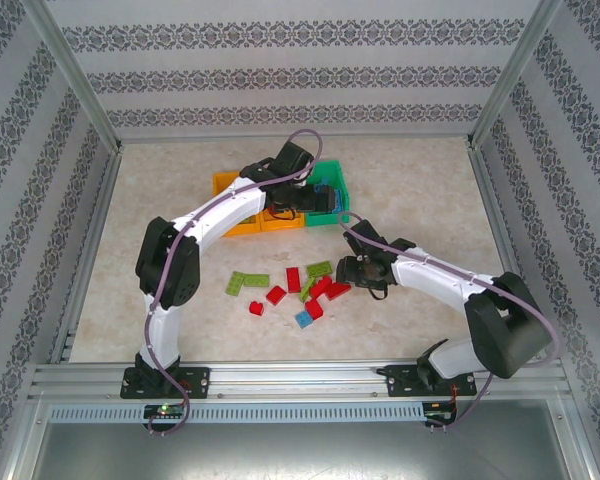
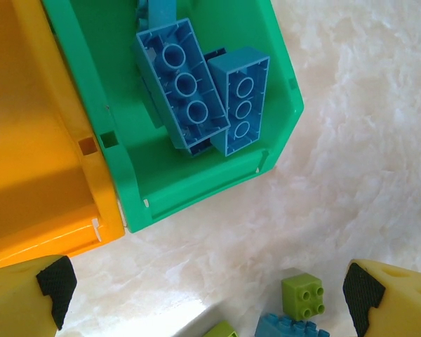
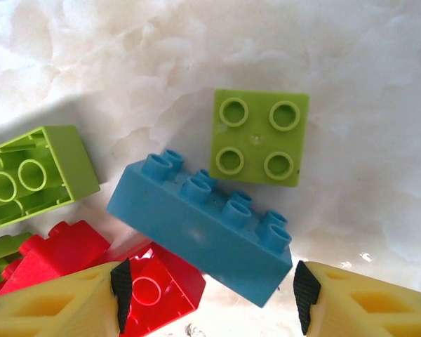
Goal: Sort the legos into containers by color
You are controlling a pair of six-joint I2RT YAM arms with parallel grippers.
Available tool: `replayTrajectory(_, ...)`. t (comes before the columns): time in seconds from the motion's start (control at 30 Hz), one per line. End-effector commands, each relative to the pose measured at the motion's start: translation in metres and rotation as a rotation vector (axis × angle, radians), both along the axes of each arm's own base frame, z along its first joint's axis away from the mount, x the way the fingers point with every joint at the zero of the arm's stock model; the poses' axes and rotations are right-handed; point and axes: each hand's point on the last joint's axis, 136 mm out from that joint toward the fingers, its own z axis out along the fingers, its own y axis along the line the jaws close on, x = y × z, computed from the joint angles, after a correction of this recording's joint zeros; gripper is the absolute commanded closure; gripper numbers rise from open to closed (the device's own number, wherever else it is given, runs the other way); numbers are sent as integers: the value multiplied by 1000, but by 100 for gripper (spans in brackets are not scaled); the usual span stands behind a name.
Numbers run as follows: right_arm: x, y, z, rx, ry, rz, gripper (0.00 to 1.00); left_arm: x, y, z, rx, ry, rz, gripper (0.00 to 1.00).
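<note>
Top view: three bins (image 1: 242,222) in a row on the far middle of the table (image 1: 200,316), two orange and a green bin (image 1: 332,178) at right. L claw (image 1: 310,200) hangs over them. R claw (image 1: 345,268) sits low at the right edge of a pile (image 1: 300,290) of abt ten loose bricks: red, lime, blue.

L wrist view: L claw (image 2: 209,295) is spread wide, holding nothing. The green bin (image 2: 196,186) holds at least two blue bricks (image 2: 182,84), undersides up, with an orange bin (image 2: 35,175) beside it. On the table: one lime square brick (image 2: 302,295) and a blue brick (image 2: 288,326).

R wrist view: R claw (image 3: 212,295) is part-spread astride the blue brick (image 3: 203,228); contact unclear. Also the lime square brick (image 3: 259,137), one long lime brick (image 3: 35,175) and at least two red bricks (image 3: 158,288).
</note>
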Motion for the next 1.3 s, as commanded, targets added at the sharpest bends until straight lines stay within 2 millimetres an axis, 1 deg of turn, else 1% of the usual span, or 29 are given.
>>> replayTrajectory(0.0,-11,0,-2,7,24,35,36,5,5,18,-27,-44,26,0)
replayTrajectory(0.1,-14,4,-4,16,36,63,36,4,6,16,-27,-39,28,0)
replayTrajectory(0.17,-14,2,-5,-1,38,63,36,3,7,15,-28,-37,29,1)
replayTrajectory(0.3,-6,-5,0,-47,-3,84,35,1,9,13,-23,-35,32,0)
replayTrajectory(0.4,-2,-9,1,-87,7,129,35,1,9,11,-23,-30,32,0)
replayTrajectory(0.57,-1,-10,-2,-123,27,199,35,-1,10,9,-24,-27,38,0)
replayTrajectory(0.67,1,-12,-1,-144,21,213,35,-2,11,9,-21,-27,39,0)
replayTrajectory(0.77,5,-9,-1,-141,11,224,36,-1,11,8,-22,-26,42,1)
replayTrajectory(0.87,10,-7,-3,-144,19,229,39,-2,11,6,-21,-21,43,0)
replayTrajectory(0.93,12,-5,-5,-138,26,233,44,-2,12,6,-16,-21,44,1)
replayTrajectory(1.13,14,-3,-11,-124,39,241,52,-3,14,3,-13,-17,48,0)
replayTrajectory(1.27,16,-2,-11,-119,40,246,57,-2,15,3,-13,-16,52,0)
